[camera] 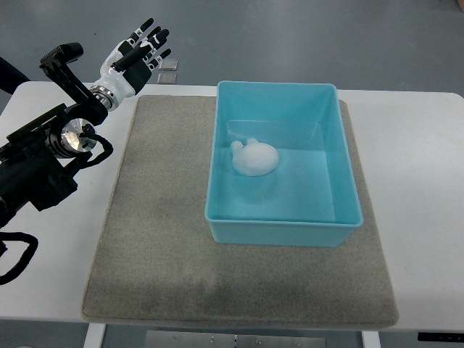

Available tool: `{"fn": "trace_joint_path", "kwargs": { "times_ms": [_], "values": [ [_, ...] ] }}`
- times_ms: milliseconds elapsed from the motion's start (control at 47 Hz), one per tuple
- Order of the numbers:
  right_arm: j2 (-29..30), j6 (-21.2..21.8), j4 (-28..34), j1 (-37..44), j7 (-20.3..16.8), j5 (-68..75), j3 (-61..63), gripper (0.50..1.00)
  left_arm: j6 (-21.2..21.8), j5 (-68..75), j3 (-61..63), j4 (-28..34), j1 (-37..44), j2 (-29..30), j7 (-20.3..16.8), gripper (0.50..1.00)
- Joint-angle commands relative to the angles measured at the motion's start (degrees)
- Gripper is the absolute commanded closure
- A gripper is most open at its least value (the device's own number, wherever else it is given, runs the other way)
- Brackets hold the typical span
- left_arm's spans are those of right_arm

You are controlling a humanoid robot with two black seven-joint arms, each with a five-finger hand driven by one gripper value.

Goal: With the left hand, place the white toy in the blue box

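White toy [254, 159] lies inside the blue box [341, 221]; left hand [138, 52], fingers spread and empty, hovers beyond its far-left corner.

No text, label, brand, number or sign can be read anywhere in the frame. The surfaces in view carry no print that shows at this size.

white table [420, 181], grey mat [159, 239], grey floor [290, 36]
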Motion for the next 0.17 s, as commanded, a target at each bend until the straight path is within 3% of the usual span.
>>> {"fn": "trace_joint_path", "kwargs": {
  "times_ms": [0, 149],
  "values": [
    [0.0, 0.1, -0.7, 0.0, -0.1, 0.1, 0.1, 0.564, 0.0, 0.0, 0.0, 0.1, -0.1, 0.0, 0.0, 0.508],
    [0.0, 0.5, -0.7, 0.0, -0.4, -0.2, 0.1, 0.564, 0.0, 0.0, 0.0, 0.1, -0.1, 0.0, 0.0, 0.508]
  ]
}}
